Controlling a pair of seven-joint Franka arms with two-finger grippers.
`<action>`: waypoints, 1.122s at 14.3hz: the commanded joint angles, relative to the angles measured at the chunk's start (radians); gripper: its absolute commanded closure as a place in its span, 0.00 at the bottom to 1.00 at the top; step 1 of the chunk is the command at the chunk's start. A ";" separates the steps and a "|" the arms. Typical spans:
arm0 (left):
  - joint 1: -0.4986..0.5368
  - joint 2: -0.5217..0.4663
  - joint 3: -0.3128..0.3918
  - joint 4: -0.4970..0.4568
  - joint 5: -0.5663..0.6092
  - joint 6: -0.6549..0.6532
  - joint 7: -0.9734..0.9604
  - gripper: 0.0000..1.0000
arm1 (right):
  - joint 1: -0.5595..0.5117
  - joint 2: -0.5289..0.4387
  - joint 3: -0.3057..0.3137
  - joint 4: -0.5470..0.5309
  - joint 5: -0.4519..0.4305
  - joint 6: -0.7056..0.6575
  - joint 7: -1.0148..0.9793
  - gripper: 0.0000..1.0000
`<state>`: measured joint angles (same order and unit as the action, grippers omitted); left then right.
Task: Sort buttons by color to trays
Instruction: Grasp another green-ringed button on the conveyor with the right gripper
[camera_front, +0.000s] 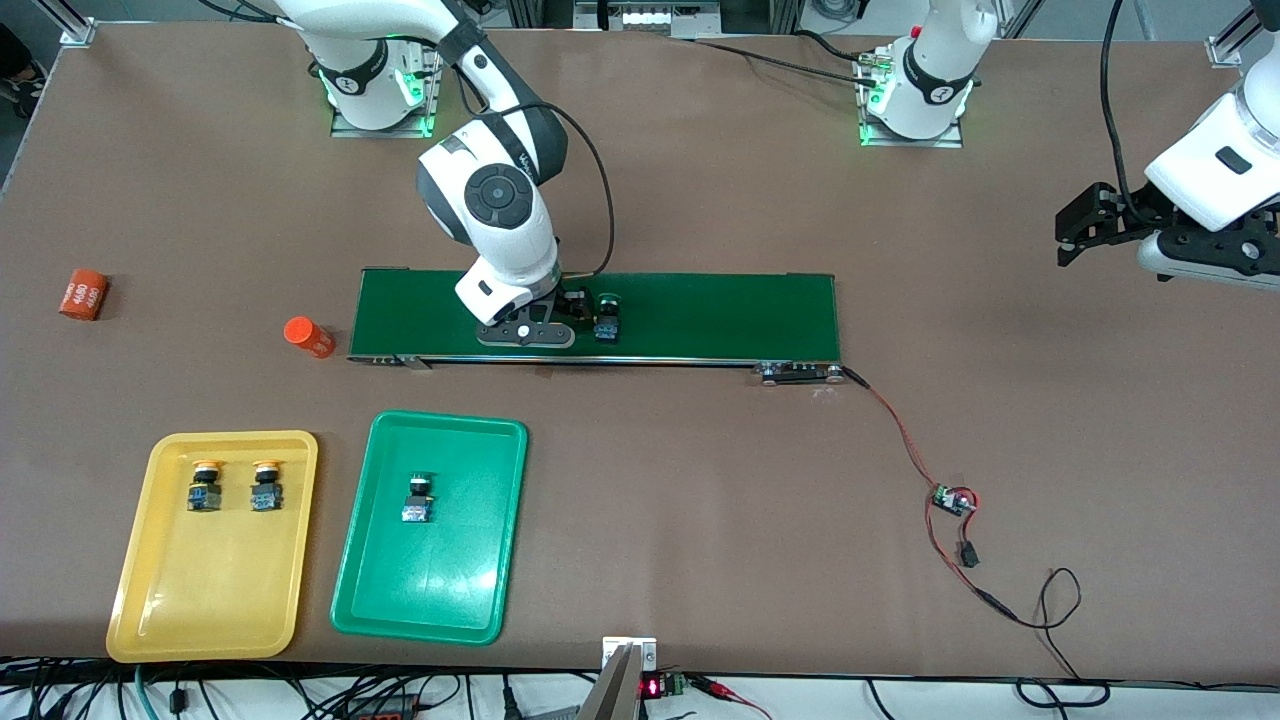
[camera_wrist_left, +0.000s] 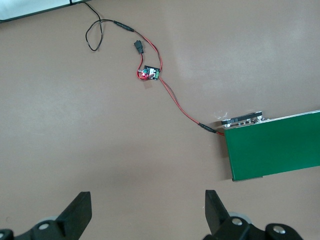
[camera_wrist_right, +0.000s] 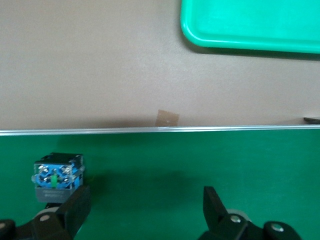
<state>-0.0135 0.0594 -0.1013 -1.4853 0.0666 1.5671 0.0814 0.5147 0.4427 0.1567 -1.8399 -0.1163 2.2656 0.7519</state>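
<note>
A green-capped button (camera_front: 607, 318) lies on the dark-green conveyor belt (camera_front: 720, 315). My right gripper (camera_front: 572, 312) is low over the belt, open and empty. In the right wrist view the button's blue body (camera_wrist_right: 57, 175) sits just outside one of the fingers (camera_wrist_right: 75, 207), not between them. The yellow tray (camera_front: 215, 600) holds two yellow buttons (camera_front: 205, 485) (camera_front: 266, 485). The green tray (camera_front: 430, 590) holds one green button (camera_front: 418, 497); its corner shows in the right wrist view (camera_wrist_right: 250, 25). My left gripper (camera_front: 1066, 240) waits open and empty above bare table at the left arm's end (camera_wrist_left: 147, 210).
Two orange cylinders (camera_front: 83, 293) (camera_front: 308, 337) lie at the right arm's end of the table, beside the belt. A red-and-black wire with a small circuit board (camera_front: 952, 498) (camera_wrist_left: 150, 73) runs from the belt's motor end (camera_front: 800, 373) toward the front camera.
</note>
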 joint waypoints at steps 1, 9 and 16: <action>-0.003 -0.004 0.002 0.013 0.004 -0.015 -0.011 0.00 | 0.022 0.004 0.007 -0.010 0.014 0.011 0.017 0.00; -0.003 -0.004 0.002 0.014 0.004 -0.015 -0.011 0.00 | 0.036 0.042 0.029 -0.013 0.015 0.017 0.061 0.00; -0.003 -0.004 0.002 0.014 0.004 -0.015 -0.011 0.00 | 0.033 0.068 0.029 -0.010 0.017 0.049 0.061 0.00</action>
<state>-0.0135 0.0594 -0.1013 -1.4853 0.0666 1.5671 0.0814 0.5495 0.4949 0.1832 -1.8453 -0.1132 2.2877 0.8002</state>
